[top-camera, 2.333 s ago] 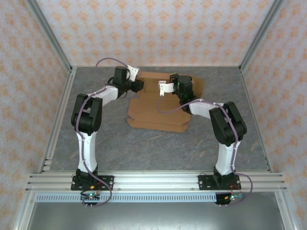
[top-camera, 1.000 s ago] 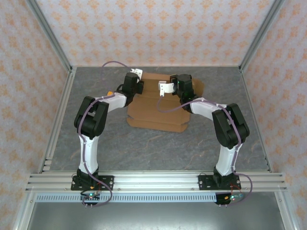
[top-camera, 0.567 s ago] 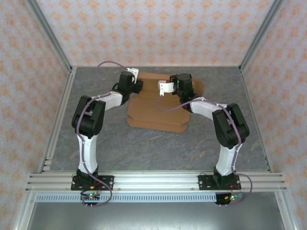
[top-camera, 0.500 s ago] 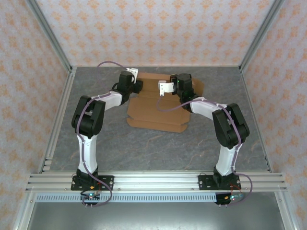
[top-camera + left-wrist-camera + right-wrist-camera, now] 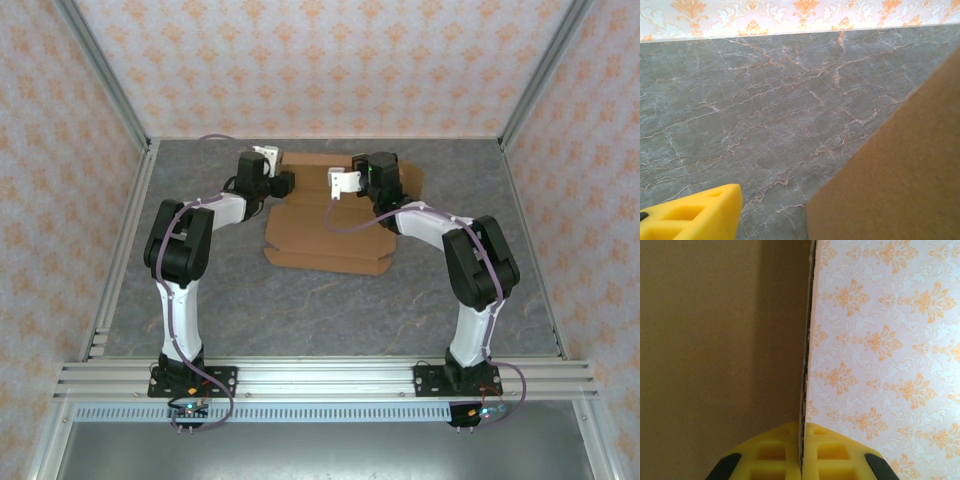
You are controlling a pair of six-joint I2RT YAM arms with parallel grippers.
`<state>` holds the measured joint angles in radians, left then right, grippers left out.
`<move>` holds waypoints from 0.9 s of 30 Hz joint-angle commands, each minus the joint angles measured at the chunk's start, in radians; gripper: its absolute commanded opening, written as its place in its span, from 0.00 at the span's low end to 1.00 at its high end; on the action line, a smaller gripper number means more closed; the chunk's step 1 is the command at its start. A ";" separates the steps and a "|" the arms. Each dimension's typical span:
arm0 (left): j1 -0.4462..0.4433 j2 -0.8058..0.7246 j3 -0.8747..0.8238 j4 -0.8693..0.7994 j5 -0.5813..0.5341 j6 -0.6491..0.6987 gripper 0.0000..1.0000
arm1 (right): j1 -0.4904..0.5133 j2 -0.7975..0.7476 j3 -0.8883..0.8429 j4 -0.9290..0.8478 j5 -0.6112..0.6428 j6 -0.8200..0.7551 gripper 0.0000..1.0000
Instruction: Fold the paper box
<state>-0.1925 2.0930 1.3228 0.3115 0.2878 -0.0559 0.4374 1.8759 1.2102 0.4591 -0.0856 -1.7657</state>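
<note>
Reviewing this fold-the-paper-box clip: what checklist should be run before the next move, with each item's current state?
1. Is the right gripper clamped on an edge of the paper box? Ok, it is shut on the cardboard.
2. Is the left gripper open? Ok, its yellow finger stands apart from the cardboard.
3. Is the left gripper holding a flap? Not ok, it grips nothing.
4. Do the near panels of the paper box lie flat on the table? Ok.
5. How far is the clamped flap raised? Cannot tell.

Bright, even light; a soft shadow crosses the paper box (image 5: pixel 715 340).
</note>
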 commanded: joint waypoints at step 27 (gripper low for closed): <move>-0.128 -0.024 -0.036 0.100 -0.495 -0.137 0.35 | 0.019 -0.062 0.020 -0.127 -0.016 0.023 0.00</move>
<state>-0.2996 2.0872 1.2987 0.3737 -0.0422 -0.1940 0.4408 1.8587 1.2102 0.4038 -0.0814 -1.7416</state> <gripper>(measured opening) 0.351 0.049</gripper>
